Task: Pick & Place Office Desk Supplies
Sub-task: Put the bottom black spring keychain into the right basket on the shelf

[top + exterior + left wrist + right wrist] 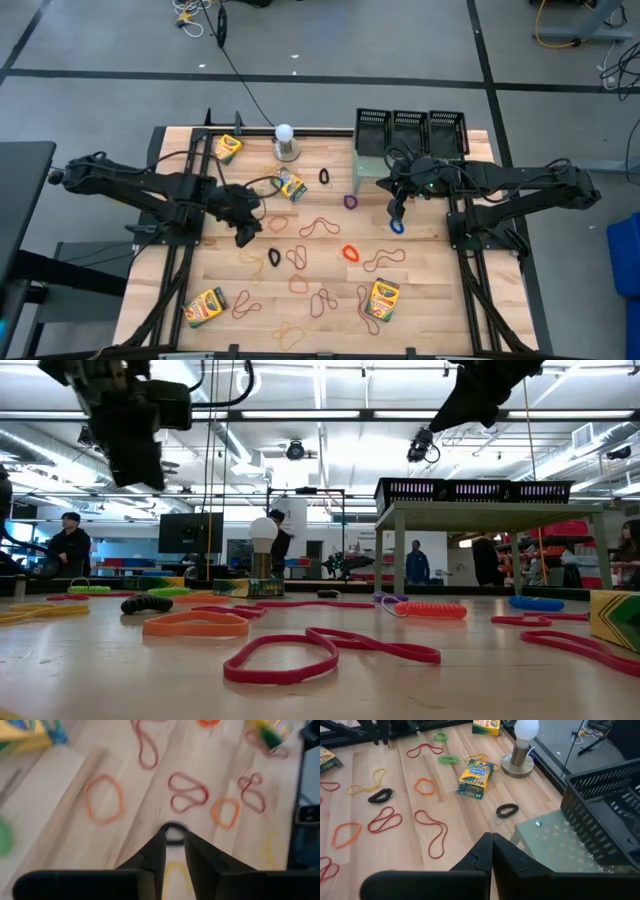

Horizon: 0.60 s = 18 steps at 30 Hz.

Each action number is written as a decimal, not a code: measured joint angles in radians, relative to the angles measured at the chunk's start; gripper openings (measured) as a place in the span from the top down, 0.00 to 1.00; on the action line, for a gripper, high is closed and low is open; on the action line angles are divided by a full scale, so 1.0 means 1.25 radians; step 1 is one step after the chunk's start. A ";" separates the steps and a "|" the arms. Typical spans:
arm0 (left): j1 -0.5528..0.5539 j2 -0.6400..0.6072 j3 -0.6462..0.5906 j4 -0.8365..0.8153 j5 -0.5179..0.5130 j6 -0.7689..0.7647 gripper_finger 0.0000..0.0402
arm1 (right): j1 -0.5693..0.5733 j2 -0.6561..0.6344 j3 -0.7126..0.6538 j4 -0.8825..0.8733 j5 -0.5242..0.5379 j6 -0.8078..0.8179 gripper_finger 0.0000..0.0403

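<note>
Directly beyond the narrowly parted left pincer (174, 851) lies a black band (173, 833).

No print is legible; the crayon box (475, 778) ahead of the right gripper (491, 851) bears lettering too small to read.

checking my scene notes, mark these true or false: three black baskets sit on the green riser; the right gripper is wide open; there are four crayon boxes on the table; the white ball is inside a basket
1. Three black mesh baskets sit on the pale green riser: true.
2. The right gripper is wide open: false, its fingers are shut together.
3. Four crayon boxes lie on the table: true.
4. The white ball is inside a basket: false, it stands on a metal base on the table, beside the riser.
</note>
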 joint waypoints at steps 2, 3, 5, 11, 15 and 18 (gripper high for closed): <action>-0.022 0.009 0.000 -0.026 -0.024 -0.027 0.77 | -0.008 0.000 0.000 0.000 0.000 -0.003 0.97; -0.030 0.015 0.000 -0.035 -0.035 -0.039 0.76 | -0.012 0.000 0.000 0.000 0.000 -0.003 0.97; -0.042 0.038 0.000 -0.028 -0.040 -0.048 0.73 | -0.019 0.000 0.000 0.000 0.001 -0.003 0.98; -0.069 0.162 0.000 0.027 -0.001 -0.047 0.63 | -0.031 0.000 0.000 0.000 0.001 -0.004 0.98; -0.073 0.239 0.000 0.087 0.010 -0.065 0.56 | -0.031 0.000 0.000 0.000 0.001 -0.010 0.98; -0.070 0.263 0.000 0.141 0.022 -0.070 0.51 | -0.031 0.000 0.000 0.000 0.000 -0.013 0.98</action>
